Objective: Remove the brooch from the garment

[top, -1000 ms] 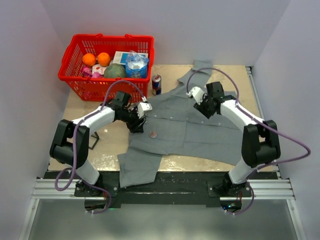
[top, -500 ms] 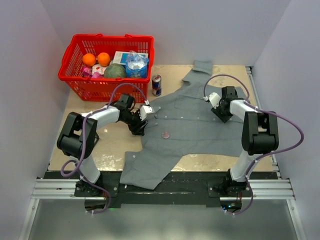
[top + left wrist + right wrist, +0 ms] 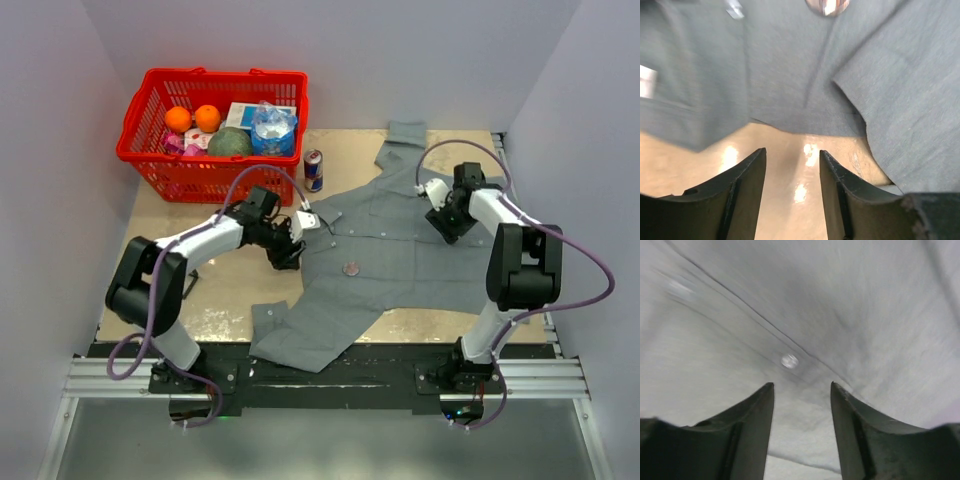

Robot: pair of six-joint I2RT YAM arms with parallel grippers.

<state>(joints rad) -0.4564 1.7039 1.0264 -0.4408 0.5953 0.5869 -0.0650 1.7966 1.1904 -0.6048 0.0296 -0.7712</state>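
The garment (image 3: 400, 245), a grey button-up shirt, lies spread over the middle and right of the table. The brooch (image 3: 350, 268), a tiny reddish disc, sits on its front and shows cut off at the top edge of the left wrist view (image 3: 827, 5). My left gripper (image 3: 286, 255) is at the shirt's left edge, left of the brooch. Its jaws (image 3: 792, 155) are open over bare table, with the cloth (image 3: 790, 75) just ahead. My right gripper (image 3: 444, 226) hovers over the shirt's upper right, open (image 3: 802, 386) above the cloth, with a pale button (image 3: 789, 361) just beyond its tips.
A red basket (image 3: 160, 160) holding oranges, a melon and packets stands at the back left. A drink can (image 3: 313, 170) stands upright between the basket and the shirt's collar. The walls close in on both sides, and the right arm works near the right wall.
The shirt has slid to the right across the table, carrying the brooch with it. Both grippers moved right, the right one farther. The right jaws narrowed and then opened again.
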